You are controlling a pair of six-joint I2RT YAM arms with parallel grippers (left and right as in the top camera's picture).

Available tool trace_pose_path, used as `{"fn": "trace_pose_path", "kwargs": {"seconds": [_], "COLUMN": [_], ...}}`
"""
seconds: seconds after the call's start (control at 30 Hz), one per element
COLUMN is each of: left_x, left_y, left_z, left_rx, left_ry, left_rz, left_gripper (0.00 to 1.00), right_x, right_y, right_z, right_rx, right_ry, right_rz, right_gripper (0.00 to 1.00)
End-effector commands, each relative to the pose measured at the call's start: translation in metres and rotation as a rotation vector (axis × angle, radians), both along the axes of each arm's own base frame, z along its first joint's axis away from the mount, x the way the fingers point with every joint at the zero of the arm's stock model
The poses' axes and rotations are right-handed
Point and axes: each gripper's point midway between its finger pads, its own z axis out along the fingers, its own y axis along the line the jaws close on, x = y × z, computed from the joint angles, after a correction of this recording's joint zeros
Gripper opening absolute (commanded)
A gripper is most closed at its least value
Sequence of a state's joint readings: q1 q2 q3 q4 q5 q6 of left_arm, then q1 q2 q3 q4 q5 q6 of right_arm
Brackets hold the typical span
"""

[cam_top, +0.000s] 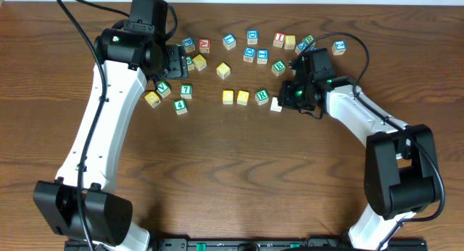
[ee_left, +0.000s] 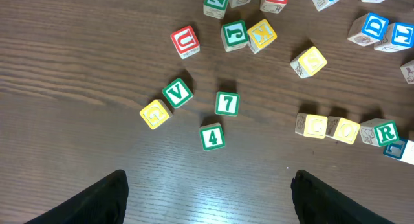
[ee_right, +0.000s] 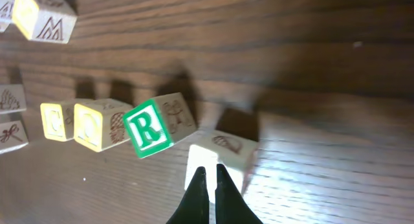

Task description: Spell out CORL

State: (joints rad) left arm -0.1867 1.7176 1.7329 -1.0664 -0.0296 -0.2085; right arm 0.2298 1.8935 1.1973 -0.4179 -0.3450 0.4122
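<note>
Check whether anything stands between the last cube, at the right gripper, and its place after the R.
Nothing visible does. The last cube lies close beside the R cube, slightly out of line, at the right gripper.

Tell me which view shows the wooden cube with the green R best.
Right wrist view: the wooden cube with the green R is close and large, its letter sharp. In the left wrist view the R cube sits small near the right edge; overhead the R cube is tiny.
</note>
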Motion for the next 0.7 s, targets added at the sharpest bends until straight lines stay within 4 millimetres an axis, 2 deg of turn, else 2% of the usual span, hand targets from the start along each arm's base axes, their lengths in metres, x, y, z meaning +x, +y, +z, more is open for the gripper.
{"fn": "trace_pose_path", "kwargs": {"seconds": [0.0,0.67], "left_x": [-0.0017,-0.0017], "left_y": [0.0018,0.0018], "left_z": [-0.0044,-0.0044], "left_rx": [0.012,0.011], "left_ry": [0.013,0.013], "left_rz": [-0.001,-0.001], "left_gripper": [0.8,0.8], "right_x": [-0.0023,-0.0039], "right_y": [-0.0078,-0.0097], "right_z": [-0.0101,-0.0167], "right_rx": [-0.011,-0.027], "right_ry": [0.017,0.023], "right_rz": [-0.009,-0.006], "right_gripper": [0.01,0.01]}}
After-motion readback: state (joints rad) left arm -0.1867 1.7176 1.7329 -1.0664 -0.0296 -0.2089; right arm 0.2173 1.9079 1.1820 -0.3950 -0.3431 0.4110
